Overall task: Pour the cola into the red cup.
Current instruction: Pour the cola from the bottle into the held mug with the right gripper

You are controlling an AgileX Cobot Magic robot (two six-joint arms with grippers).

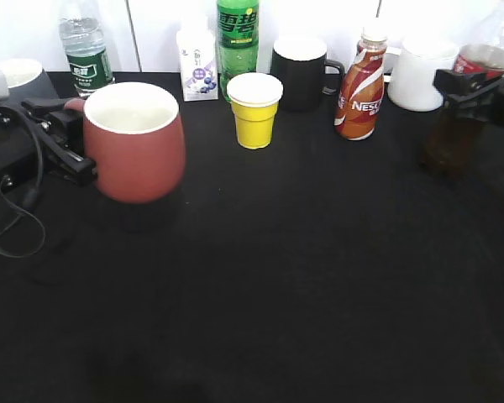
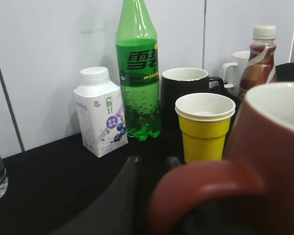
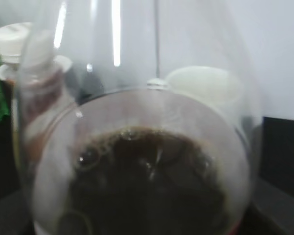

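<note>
The red cup [image 1: 134,143], brick red with a white inside, hangs a little above the black table at the left, held upright by its handle in my left gripper [image 1: 71,138]. In the left wrist view the cup's handle [image 2: 206,188] fills the foreground between the dark fingers. The cola bottle [image 1: 466,109], clear with dark liquid and a red label, stands at the far right edge in my right gripper [image 1: 470,84]. The right wrist view looks down through the bottle [image 3: 147,161] onto the dark liquid; the fingers are hidden behind it.
Along the back wall stand a water bottle [image 1: 86,46], a small white milk carton [image 1: 198,65], a green soda bottle [image 1: 238,42], a black mug [image 1: 301,71], a Nescafe bottle [image 1: 361,84] and a white mug [image 1: 422,75]. A yellow paper cup [image 1: 254,109] stands in front of them.
</note>
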